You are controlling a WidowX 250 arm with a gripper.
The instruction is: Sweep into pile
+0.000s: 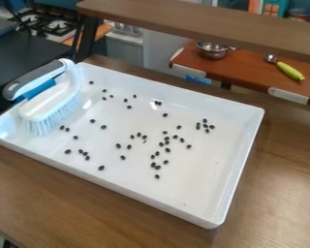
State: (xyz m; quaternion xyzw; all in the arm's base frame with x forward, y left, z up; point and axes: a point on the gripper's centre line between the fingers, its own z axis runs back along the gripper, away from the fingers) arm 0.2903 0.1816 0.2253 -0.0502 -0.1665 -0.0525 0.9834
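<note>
Small dark beans (118, 146) lie scattered, singly and in loose clusters, on the floor of a white tray (183, 201), mostly around the middle of the frame. A brush (53, 102) sits in the tray's left end, bristles down, its grey-and-white handle toward the upper left; a few beans lie near the bristles. The tool is released, and most of the beans lie to the right of it. The tray rests on a wooden surface (86, 206). A metal pot (212, 50) stands at upper right.

Beyond the left edge of the tray (118, 185) lies a black form (28, 53); whether it belongs to the arm cannot be told. Casing, cables, screws and markings cannot be made out.
</note>
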